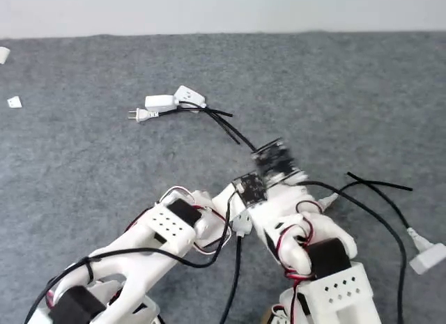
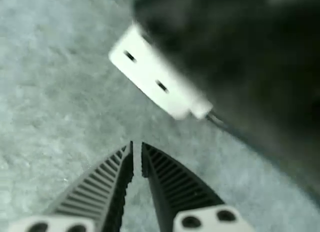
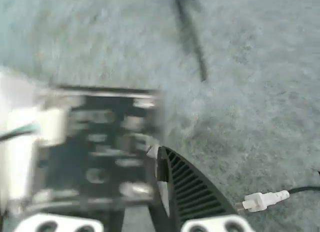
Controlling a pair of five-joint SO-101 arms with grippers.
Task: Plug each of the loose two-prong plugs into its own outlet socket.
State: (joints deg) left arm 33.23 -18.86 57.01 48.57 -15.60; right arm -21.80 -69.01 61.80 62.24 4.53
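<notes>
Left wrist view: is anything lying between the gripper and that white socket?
Nothing visible: just bare grey carpet lies between the left gripper and the white socket. A dark blurred shape overlaps the socket's far side.

No readable text, label, number or sign appears on anything in these views.

The surface [image 1: 77,178] lies open at nine o'clock; black cords [image 1: 233,134] cross at twelve, a cable [image 1: 402,268] bars four o'clock.

My black fingers [image 2: 107,192] are ribbed, matt plastic. The white outlet socket [image 2: 155,85] is smooth plastic. The grey table cover [image 1: 83,184] looks like rough, fuzzy cloth.
</notes>
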